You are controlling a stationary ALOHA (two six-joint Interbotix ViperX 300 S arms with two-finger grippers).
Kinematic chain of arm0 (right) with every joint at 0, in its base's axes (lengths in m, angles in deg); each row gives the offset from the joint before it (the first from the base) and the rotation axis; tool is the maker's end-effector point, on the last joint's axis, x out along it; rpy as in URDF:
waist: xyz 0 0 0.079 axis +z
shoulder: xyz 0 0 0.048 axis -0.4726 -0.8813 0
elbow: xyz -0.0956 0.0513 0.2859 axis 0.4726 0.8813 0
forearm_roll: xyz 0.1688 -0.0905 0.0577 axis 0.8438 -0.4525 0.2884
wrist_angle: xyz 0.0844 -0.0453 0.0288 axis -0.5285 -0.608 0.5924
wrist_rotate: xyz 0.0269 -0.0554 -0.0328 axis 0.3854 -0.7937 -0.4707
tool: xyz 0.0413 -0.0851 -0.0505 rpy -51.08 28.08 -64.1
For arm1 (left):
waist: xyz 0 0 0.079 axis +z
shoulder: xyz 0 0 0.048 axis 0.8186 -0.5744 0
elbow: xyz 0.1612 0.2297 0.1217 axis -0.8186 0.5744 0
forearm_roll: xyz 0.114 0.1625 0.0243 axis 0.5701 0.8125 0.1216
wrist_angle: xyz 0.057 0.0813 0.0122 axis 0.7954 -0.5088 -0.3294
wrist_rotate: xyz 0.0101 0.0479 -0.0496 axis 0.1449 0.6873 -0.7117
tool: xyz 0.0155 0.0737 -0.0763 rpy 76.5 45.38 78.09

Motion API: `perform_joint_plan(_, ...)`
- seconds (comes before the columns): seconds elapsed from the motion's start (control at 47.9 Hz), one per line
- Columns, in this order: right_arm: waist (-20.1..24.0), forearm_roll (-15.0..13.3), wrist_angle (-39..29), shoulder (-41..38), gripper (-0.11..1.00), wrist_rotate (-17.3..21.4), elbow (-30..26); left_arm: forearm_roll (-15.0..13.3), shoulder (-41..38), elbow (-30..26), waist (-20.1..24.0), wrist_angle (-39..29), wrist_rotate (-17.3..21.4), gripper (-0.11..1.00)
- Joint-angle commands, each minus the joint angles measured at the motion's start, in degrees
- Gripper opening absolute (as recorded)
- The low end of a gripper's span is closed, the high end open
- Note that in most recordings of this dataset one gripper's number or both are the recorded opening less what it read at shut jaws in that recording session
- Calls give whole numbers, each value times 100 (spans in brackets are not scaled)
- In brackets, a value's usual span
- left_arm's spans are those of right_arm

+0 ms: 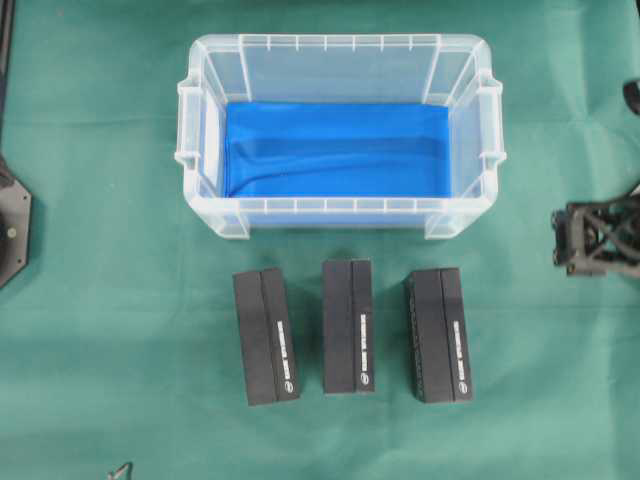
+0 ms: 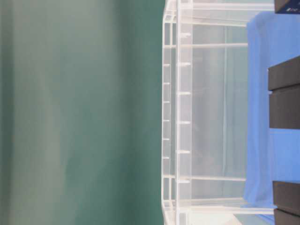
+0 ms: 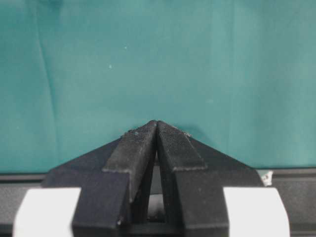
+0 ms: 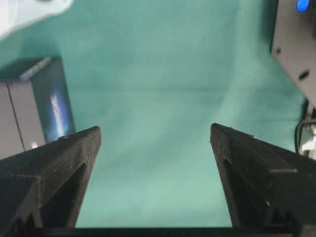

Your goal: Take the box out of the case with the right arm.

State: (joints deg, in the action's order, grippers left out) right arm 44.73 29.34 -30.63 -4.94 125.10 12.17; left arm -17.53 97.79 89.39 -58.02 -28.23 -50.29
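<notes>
The case sits on the green cloth with its blue lining bare; no box lies inside it. Three black boxes stand in a row on the cloth just in front of the case's near wall: the left box, the middle box and the right box, each apart from its neighbour and none touching the case.

The right gripper has its jaws spread wide with nothing between them, only green cloth showing in the gap. In the right wrist view the right box lies ahead of the left-hand finger and outside the gap, clear of both fingers. A corner of the case shows pale and blurred farther ahead on that same side. A black panel with a small blue light stands beyond the other finger; it is probably part of the arm's own base, though the view is too partial to be sure. From overhead the right gripper shows only at the picture's right edge, well apart from the case and the boxes.

The left gripper has its jaws pressed together tip to tip, holding nothing, with plain green cloth ahead of the tips.
</notes>
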Motion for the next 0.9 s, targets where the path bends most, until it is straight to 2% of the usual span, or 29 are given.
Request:
perform_joint_plan(0.0,-334,-26,-26,158,88,-308,-18,9,-9,-114,18,26,9,2)
perform_joint_plan(0.271,-1564,-26,0,299,88,-1714,9,9,-9,-114,18,26,0,2)
perform_joint_plan(0.459,-2338,-9,26,299,88,-2514,18,18,-9,-114,18,26,0,2)
perform_joint_plan(0.668,-2813,9,26,299,88,-3006,18,18,-9,-114,18,26,0,2)
perform_joint_plan(0.876,-2892,18,62,272,88,-3076,26,9,-9,-114,18,26,9,2)
